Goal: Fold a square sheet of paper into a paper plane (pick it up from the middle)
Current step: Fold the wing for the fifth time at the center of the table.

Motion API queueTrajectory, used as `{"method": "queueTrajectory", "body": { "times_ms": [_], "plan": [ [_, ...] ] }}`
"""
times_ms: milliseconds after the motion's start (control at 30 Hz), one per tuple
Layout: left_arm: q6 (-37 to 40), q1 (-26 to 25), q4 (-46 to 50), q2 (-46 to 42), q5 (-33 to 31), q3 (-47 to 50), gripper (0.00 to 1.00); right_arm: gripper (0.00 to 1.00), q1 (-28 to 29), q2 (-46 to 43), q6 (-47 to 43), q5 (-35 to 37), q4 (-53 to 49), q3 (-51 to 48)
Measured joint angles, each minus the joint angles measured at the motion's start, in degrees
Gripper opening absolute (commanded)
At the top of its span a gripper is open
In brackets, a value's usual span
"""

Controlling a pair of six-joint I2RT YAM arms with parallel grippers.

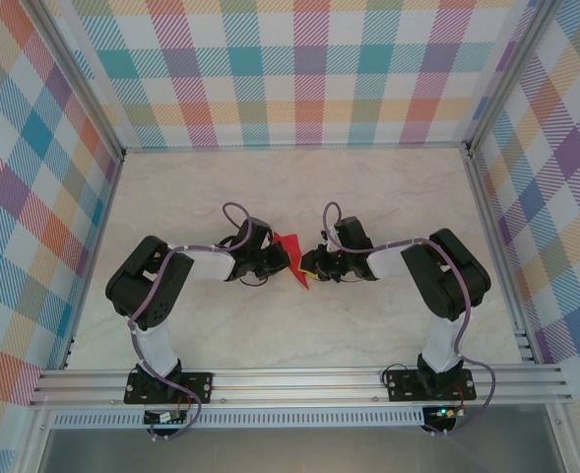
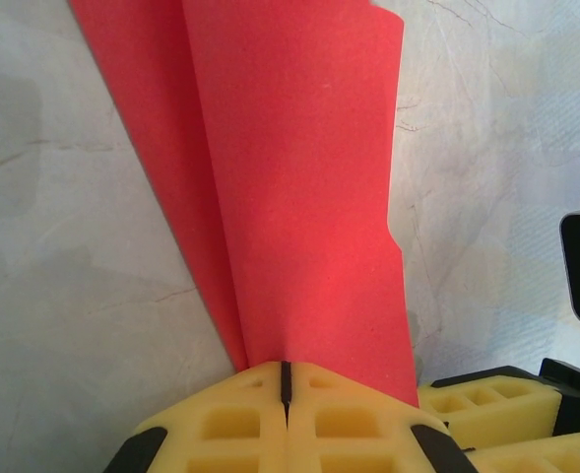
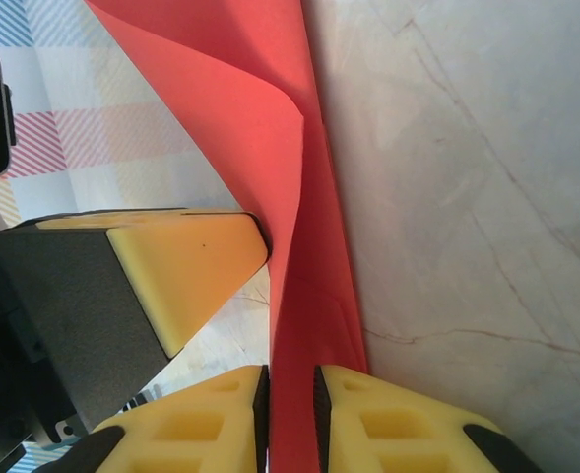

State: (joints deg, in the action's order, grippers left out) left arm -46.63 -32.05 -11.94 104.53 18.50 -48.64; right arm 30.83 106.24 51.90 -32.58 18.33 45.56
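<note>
At mid-counter, the red paper rests on the surface between the two pincers, a narrow strip running from about 11 o'clock to 5 o'clock in the top view. It is no flat square. The left wrist view shows long lengthwise folds with layered flaps rising toward 12 o'clock, so the folding looks well advanced. The wings and a sharp nose cannot be made out, and the last creases probably remain.

The left pincer is clamped on the paper's lower end, jaws pressed together. The right pincer straddles the strip with its jaws a little apart, and no firm pinch is apparent.

Both arms are bent at the elbow, the left forearm pointing toward 3 o'clock and the right toward 9 o'clock. The left pincer and right pincer nearly meet.
</note>
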Motion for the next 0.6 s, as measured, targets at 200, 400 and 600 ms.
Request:
{"method": "queueTrajectory", "body": {
  "times_ms": [200, 400, 600],
  "plan": [
    [0.0, 0.0, 0.0, 0.0, 0.0, 0.0, 0.03, 0.26, 0.0, 0.0, -0.5, 0.0, -3.1, 0.9],
    [0.0, 0.0, 0.0, 0.0, 0.0, 0.0, 0.03, 0.28, 0.3, -0.4, -1.4, 0.0, -5.2, 1.5],
    [0.0, 0.0, 0.0, 0.0, 0.0, 0.0, 0.03, 0.22, 1.0, -0.8, -2.2, 0.0, -7.6, 1.9]
  ]
}}
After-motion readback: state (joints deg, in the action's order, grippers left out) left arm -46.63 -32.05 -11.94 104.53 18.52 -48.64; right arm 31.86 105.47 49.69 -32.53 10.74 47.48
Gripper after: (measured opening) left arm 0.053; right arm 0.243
